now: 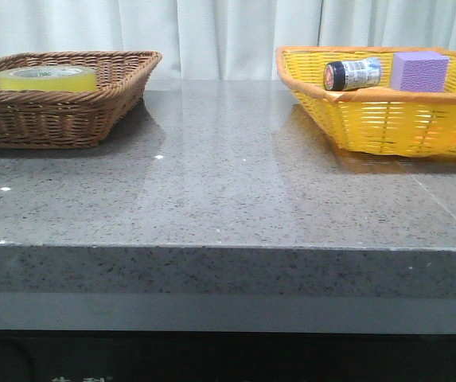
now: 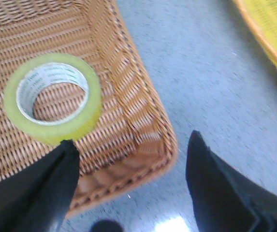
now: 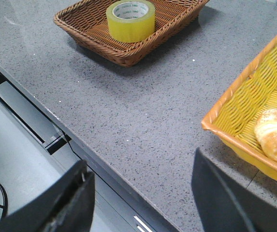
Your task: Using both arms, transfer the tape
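1. The tape (image 1: 47,78) lies flat, core hole upward, inside the brown wicker basket (image 1: 68,111) at the left end of the grey stone table (image 1: 228,199).
2. The left gripper (image 2: 128,159) is released, its two black fingers (image 2: 46,188) spread wide and holding nothing.
3. In the left wrist view the tape (image 2: 53,99) sits just beyond the tip of one finger, off to that finger's side and not between the jaws; whether the finger touches the roll cannot be told.
4. The corner of the brown wicker basket (image 2: 148,145) lies in the gap between the left gripper's fingers, with bare table (image 2: 201,72) beyond it.
5. The right gripper (image 3: 138,179) is also released, fingers (image 3: 65,203) wide apart and empty.
6. It hangs over the near edge of the table (image 3: 128,116), well apart from the tape (image 3: 131,20), which stands far ahead of its fingertips in the brown wicker basket (image 3: 90,34).
7. The yellow basket (image 3: 254,106) is just beside the right gripper's other finger, and a bread roll (image 3: 276,133) lies inside it near that finger.
8. In the front view the yellow basket (image 1: 387,119) holds a dark-capped jar (image 1: 352,75) lying on its side and a purple block (image 1: 420,72) right next to it; neither gripper shows in this view.
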You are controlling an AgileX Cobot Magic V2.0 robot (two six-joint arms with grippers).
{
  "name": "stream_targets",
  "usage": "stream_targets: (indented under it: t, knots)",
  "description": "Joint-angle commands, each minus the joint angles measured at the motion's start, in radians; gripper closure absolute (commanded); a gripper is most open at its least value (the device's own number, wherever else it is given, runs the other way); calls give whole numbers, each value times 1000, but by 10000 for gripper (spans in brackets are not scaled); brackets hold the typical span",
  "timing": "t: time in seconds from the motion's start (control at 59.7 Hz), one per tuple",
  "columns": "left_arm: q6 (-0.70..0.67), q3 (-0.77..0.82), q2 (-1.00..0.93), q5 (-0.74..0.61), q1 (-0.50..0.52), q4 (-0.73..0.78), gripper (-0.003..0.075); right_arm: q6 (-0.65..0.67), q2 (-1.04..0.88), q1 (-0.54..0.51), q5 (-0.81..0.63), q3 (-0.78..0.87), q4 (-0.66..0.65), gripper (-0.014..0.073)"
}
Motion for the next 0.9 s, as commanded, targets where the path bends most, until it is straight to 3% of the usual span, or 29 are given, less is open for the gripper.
stream_targets:
  t: [0.0, 0.469, 0.888]
  knots:
    - [50, 66, -127, -97, 2, -85, 248, -2, 0, -1, -79, -23, 12, 127]
    - [63, 515, -600, -191, 2, -117, 248, -2, 0, -1, -80, -23, 12, 127]
    - [79, 748, -933, -203, 2, -120, 252, -2, 0, -1, -65, -23, 12, 137]
